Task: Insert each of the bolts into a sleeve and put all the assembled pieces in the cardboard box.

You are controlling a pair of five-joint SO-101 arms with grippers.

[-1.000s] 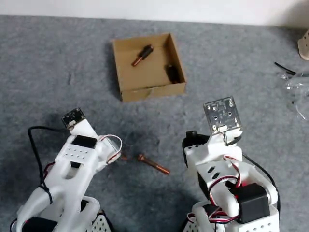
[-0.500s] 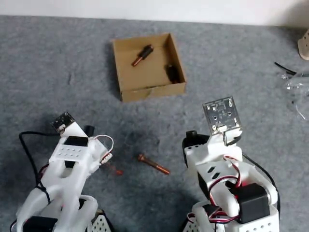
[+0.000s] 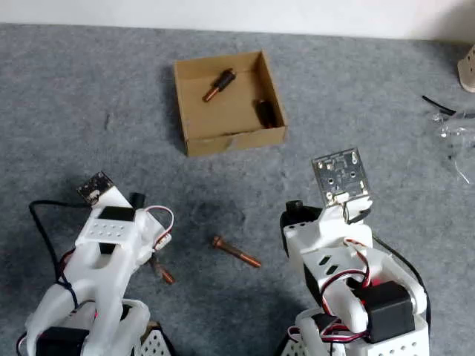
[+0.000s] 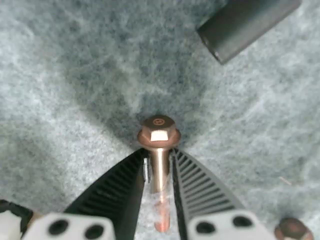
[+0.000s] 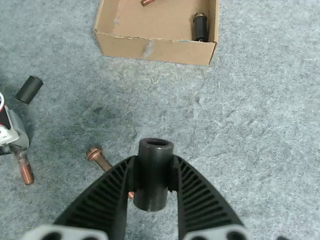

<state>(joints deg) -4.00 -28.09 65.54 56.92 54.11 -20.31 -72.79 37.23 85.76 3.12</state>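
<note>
Left claw (image 4: 159, 159): I hold it almost closed. Its 2 jaws pinch the shank of 1 copper bolt (image 4: 159, 134), and the hexagonal head sticks out just beyond my fingertips, over the grey carpet (image 3: 89, 111).
Right claw (image 5: 154, 167): I hold it open only as wide as 1 black sleeve (image 5: 155, 150), which I grip around its lower part. The sleeve stands along my jaws and its open mouth is just past my fingertips.
Loose sleeve (image 3: 137, 199): it lies on the carpet near my left claw, ahead of it and a little to one side. It is apart from the bolt I hold.
Loose bolt (image 3: 236, 252): it lies flat on the carpet between my 2 claws, just beside my right claw, with its head toward my left claw.
Cardboard box (image 3: 234, 141): it stands well ahead of both claws, with the top open.
First assembled piece (image 3: 219, 84): it lies in the box, near the wall farthest from my claws.
Second assembled piece (image 3: 265, 111): it lies in the box, against the wall on the side of my right claw.
</note>
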